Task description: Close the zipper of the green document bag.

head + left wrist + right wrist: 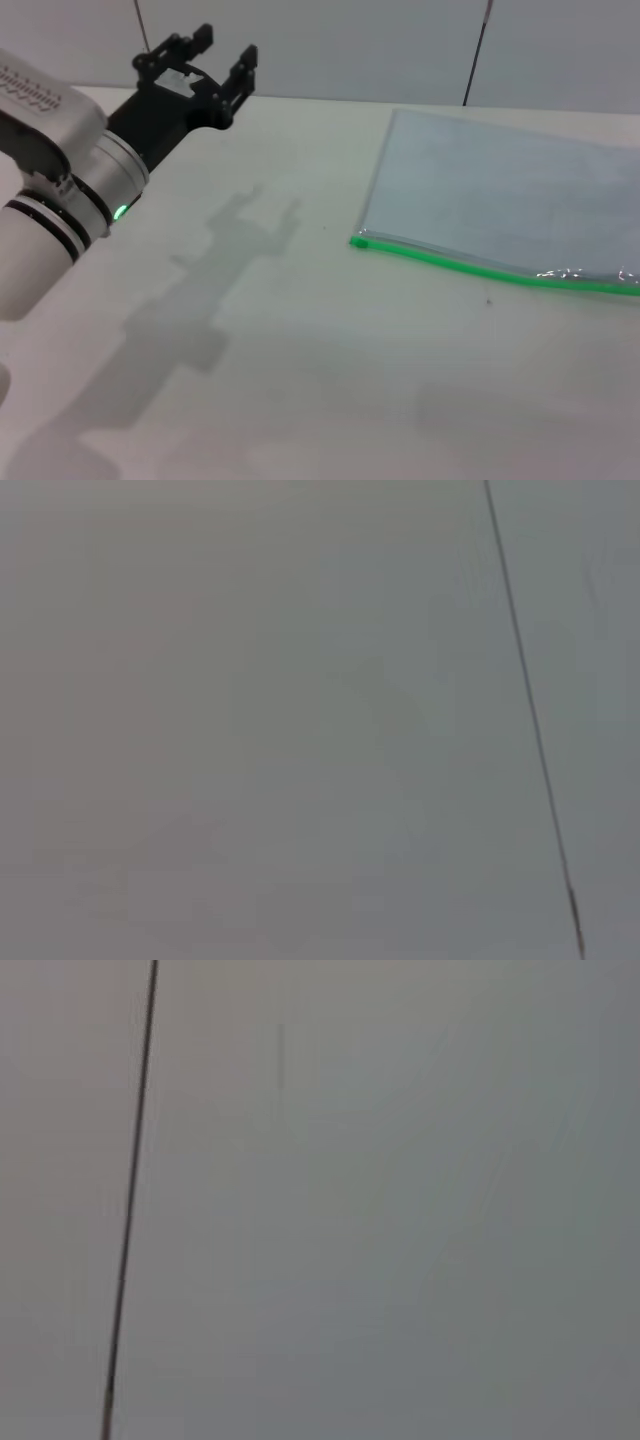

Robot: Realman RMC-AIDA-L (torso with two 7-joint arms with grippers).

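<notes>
The green document bag (pixel 500 195) lies flat on the white table at the right in the head view, a pale blue-grey translucent pouch. Its zipper (pixel 470 267) is a bright green strip along the near long edge, running off the right side of the view; I cannot make out the slider tab. My left gripper (pixel 218 58) hangs open above the table's far left, well away from the bag, with nothing between its fingers. The right gripper is out of view. Both wrist views show only a plain grey wall with a thin dark seam.
The white table (pixel 300 350) stretches between the left arm and the bag. The left arm's shadow (pixel 210 270) falls across its middle. A grey wall with dark vertical seams (pixel 478 50) stands behind the table's far edge.
</notes>
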